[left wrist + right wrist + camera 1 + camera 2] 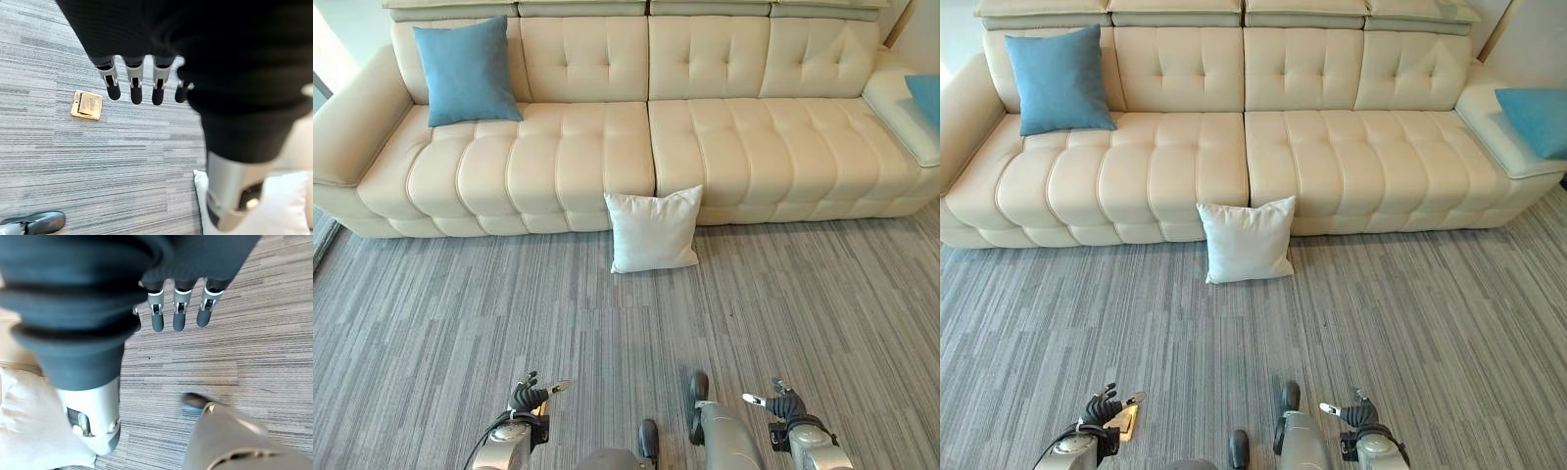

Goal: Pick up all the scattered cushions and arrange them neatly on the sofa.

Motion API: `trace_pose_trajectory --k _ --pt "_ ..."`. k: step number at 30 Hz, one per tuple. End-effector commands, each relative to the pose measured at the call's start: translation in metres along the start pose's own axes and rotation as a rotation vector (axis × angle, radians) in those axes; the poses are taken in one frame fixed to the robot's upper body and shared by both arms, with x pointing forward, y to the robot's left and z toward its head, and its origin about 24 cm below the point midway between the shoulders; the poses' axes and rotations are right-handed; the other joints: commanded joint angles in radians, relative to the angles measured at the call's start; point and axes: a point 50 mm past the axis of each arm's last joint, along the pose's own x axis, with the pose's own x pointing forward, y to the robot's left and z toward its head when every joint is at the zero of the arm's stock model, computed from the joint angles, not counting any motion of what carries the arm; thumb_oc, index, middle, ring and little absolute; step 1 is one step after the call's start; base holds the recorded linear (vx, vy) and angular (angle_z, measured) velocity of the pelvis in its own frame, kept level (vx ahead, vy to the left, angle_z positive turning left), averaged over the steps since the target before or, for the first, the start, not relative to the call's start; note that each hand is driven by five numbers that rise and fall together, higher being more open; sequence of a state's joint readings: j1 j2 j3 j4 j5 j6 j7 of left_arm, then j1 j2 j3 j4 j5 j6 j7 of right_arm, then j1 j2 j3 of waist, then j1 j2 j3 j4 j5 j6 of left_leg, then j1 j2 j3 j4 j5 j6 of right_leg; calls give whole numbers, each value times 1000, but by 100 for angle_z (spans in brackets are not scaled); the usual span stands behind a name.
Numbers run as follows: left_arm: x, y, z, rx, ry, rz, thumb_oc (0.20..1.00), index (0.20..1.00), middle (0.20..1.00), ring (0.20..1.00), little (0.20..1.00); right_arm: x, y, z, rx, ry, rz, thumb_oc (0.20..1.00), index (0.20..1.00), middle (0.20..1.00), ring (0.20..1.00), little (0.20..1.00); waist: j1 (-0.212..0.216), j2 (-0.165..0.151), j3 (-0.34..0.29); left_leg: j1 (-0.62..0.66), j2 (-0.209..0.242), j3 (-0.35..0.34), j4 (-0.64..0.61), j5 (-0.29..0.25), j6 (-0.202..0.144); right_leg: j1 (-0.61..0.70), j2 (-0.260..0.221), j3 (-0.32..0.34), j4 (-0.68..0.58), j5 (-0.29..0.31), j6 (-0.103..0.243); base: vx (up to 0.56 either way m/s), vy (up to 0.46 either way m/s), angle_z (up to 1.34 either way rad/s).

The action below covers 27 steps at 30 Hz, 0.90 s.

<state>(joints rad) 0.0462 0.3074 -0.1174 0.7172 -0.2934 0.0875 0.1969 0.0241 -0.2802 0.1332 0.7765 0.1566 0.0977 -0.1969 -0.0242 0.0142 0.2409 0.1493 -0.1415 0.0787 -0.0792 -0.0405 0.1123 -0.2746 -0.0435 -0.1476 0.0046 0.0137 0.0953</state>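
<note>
A cream tufted sofa (pixel 636 147) stands on grey striped carpet (pixel 460 313).

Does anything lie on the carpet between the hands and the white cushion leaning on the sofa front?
Nothing visible does. Bare carpet runs from the left hand and right hand, both open, to the white cushion.
</note>
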Motion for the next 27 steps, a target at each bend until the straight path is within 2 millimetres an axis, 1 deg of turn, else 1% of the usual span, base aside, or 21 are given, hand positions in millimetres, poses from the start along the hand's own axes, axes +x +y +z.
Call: trace_pose_trajectory --k 1,2,3,4,5,7,8,9,10,11,12,13,14,16,18,20,21,22,23,26,27 --pt "1 9 27 30 -125 22 1000 1000 1000 1000 1000 7 -20 25 8 -76 -69 1000 1000 1000 1000 1000 -5 -14 20 55 93 36 -8 -76 -108 100 18 19 -92 32 60 453 -180 19" --pt "0 7 28 39 -135 10 1000 1000 1000 1000 1000 6 -21 20 5 -63 -71 1000 1000 1000 1000 1000 -10 -13 1 96 94 21 -8 -101 -116 132 14 -7 -92 28 53 595 -232 26" --pt "0 5 26 34 -128 5 1000 1000 1000 1000 1000 6 -22 17 4 -53 -71 1000 1000 1000 1000 1000 -9 -13 -8 112 99 22 -8 -108 -116 146 14 -13 -92 42 44 643 -253 40" --pt "-1 2 25 27 -125 -1 1000 1000 1000 1000 1000 5 -23 16 3 -52 -75 1000 1000 1000 1000 1000 -11 -5 -15 123 105 17 -8 -98 -121 157 18 -20 -92 47 35 497 -219 35" --pt "-1 -2 25 23 -125 -11 1000 1000 1000 1000 1000 5 -26 16 4 -50 -79 1000 1000 1000 1000 1000 -23 8 -24 145 126 7 -2 -68 -136 185 28 -29 -92 46 21 508 -256 47" --pt "-2 -4 23 14 -119 -22 1000 1000 1000 1000 1000 5 -32 16 4 -54 -91 1000 1000 1000 1000 1000 -27 19 -30 135 149 -4 71 -28 -160 207 31 -40 -65 18 -4 514 -312 47" --pt "-3 -7 22 4 -119 -37 1000 1000 1000 1000 1000 5 -36 18 20 -65 -99 1000 1000 1000 1000 1000 -33 27 -35 108 165 -11 175 37 -193 241 38 -53 -53 -21 -29 511 -366 31" --pt "-3 -9 23 5 -123 -43 1000 1000 1000 1000 1000 5 -39 20 23 -73 -102 1000 1000 1000 1000 1000 -33 26 -32 84 169 -11 242 68 -209 264 43 -54 -54 -40 -42 382 -288 30" --pt "-3 -9 23 5 -123 -43 1000 1000 1000 1000 1000 5 -39 20 23 -73 -102 1000 1000 1000 1000 1000 -35 26 -32 81 169 -12 248 65 -210 264 44 -55 -54 -41 -42 405 -349 11" --pt "-4 -11 22 -1 -119 -53 1000 1000 1000 1000 1000 6 -43 25 21 -91 -115 1000 1000 1000 1000 1000 -24 18 -10 -4 163 -24 453 130 -230 327 48 -42 -53 -80 -76 437 -399 13" --pt "-3 -11 21 -9 -112 -47 1000 1000 1000 1000 1000 6 -44 25 21 -86 -122 1000 1000 1000 1000 1000 -17 6 1 -51 173 -4 513 127 -214 354 43 -38 -54 -99 -88 439 -396 11" --pt "-3 -11 21 -9 -112 -47 1000 1000 1000 1000 1000 6 -44 25 21 -86 -122 1000 1000 1000 1000 1000 -16 6 2 -51 174 -3 515 126 -214 355 43 -38 -54 -99 -88 207 -203 -17" --pt "-3 -11 20 -9 -108 -47 1000 1000 1000 1000 1000 6 -45 24 21 -81 -126 1000 1000 1000 1000 1000 -12 -1 7 -81 170 2 518 104 -205 368 38 -36 -56 -104 -91 116 -105 -30" --pt "-4 -11 19 -5 -104 -48 1000 1000 1000 1000 1000 6 -46 24 18 -77 -131 1000 1000 1000 1000 1000 -3 -17 13 -152 143 10 465 34 -178 395 23 -35 -71 -104 -84 187 -131 -20" --pt "-4 -9 16 5 -95 -44 1000 1000 1000 1000 1000 6 -47 24 12 -77 -133 1000 1000 1000 1000 1000 1 -23 11 -184 118 7 330 -14 -157 414 20 -33 -85 -104 -72 212 -61 -13" --pt "-5 -8 11 16 -79 -41 1000 1000 1000 1000 1000 5 -45 20 -5 -66 -128 1000 1000 1000 1000 1000 4 -18 9 -181 108 -9 156 28 -156 433 24 -34 -81 -116 -69 235 -17 -33" --pt "-6 -7 9 29 -73 -41 1000 1000 1000 1000 1000 5 -44 19 -16 -63 -125 1000 1000 1000 1000 1000 3 -11 6 -189 114 -13 95 74 -165 442 33 -36 -77 -124 -73 158 -9 -30" --pt "-6 -7 9 29 -72 -41 1000 1000 1000 1000 1000 5 -44 18 -16 -62 -125 1000 1000 1000 1000 1000 3 -11 6 -182 113 -13 83 81 -165 442 32 -36 -75 -125 -73 247 12 -29" --pt "-6 -7 8 46 -69 -41 1000 1000 1000 1000 1000 4 -43 17 -38 -63 -122 1000 1000 1000 1000 1000 0 -3 5 -206 118 -22 -8 130 -183 465 40 -37 -69 -142 -75 239 28 -28" --pt "-6 -7 5 46 -60 -36 1000 1000 1000 1000 1000 4 -41 17 -47 -61 -115 1000 1000 1000 1000 1000 -1 -2 4 -222 121 -26 -8 142 -200 484 45 -29 -63 -150 -75 290 83 -21" --pt "-6 -6 -1 44 -39 -34 1000 1000 1000 1000 1000 3 -37 12 -46 -45 -98 1000 1000 1000 1000 1000 -8 2 -28 -192 123 -12 -8 132 -193 513 43 -27 -67 -167 -64 387 199 2"
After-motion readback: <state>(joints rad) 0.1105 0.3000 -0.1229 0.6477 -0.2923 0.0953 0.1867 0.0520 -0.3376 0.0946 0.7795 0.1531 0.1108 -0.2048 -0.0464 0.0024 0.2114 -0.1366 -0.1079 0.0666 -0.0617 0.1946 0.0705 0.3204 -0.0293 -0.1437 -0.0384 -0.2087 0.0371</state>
